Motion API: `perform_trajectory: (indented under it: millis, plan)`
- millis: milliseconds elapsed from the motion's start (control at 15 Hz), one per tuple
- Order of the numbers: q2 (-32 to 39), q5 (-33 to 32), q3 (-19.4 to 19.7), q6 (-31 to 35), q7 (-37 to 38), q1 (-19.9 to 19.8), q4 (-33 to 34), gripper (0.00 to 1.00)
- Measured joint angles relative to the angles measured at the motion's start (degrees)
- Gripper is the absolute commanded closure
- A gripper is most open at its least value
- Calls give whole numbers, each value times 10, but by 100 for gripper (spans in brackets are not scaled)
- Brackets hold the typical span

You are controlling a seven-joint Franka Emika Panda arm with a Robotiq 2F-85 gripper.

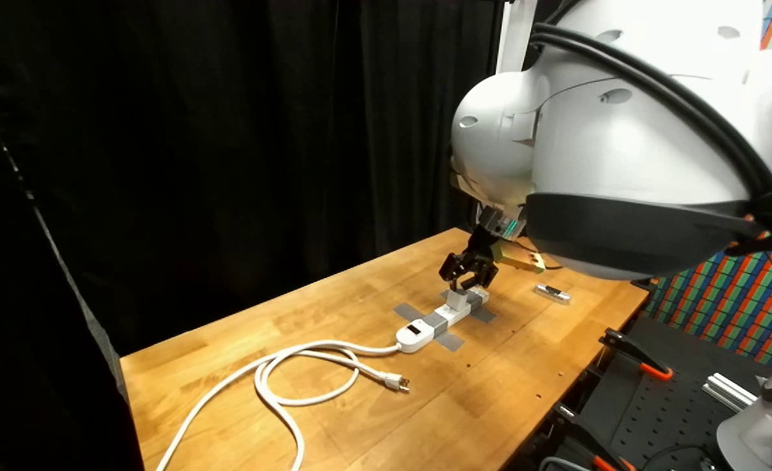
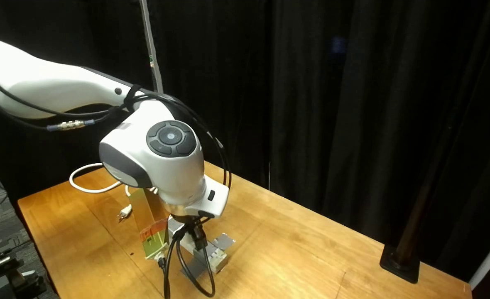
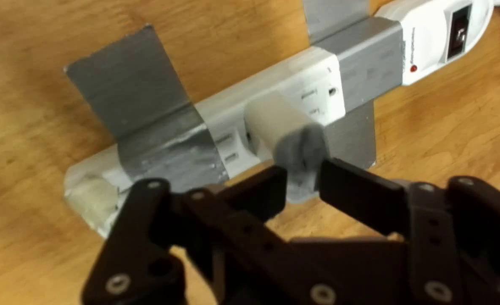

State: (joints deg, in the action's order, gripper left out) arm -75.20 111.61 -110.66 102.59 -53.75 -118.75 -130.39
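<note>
My big white arm (image 2: 104, 93) was bent, and my black jointed gripper (image 3: 303, 180) pointed down, its two flat fingertips (image 3: 262, 192) a little apart.

Looks like smooth, glossy plastic on the power strip (image 3: 318, 80), matt on the block (image 3: 286, 135) and fingers (image 3: 360, 195). Shows a faint sheen on the tape (image 3: 127, 80); reads as smooth wood on the table (image 1: 360, 307), matt cloth on the curtain (image 1: 229, 163), glossy plastic on the arm (image 1: 634, 144).

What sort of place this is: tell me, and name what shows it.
Probably a robotics lab or workshop: a robot arm hangs over a wooden table, a power strip is taped onto it, and a black curtain hangs behind.
</note>
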Motion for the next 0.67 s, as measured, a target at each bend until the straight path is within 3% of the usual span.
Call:
perform_trajectory:
  millis: [133, 333, 667]
  plan:
    - [-11, 16, -22, 2, -17, 0, 1, 20]
    - [-13, 35, -25, 2, -40, 0, 5, 0]
    - [-13, 42, -12, 2, -43, 1, 31, 0]
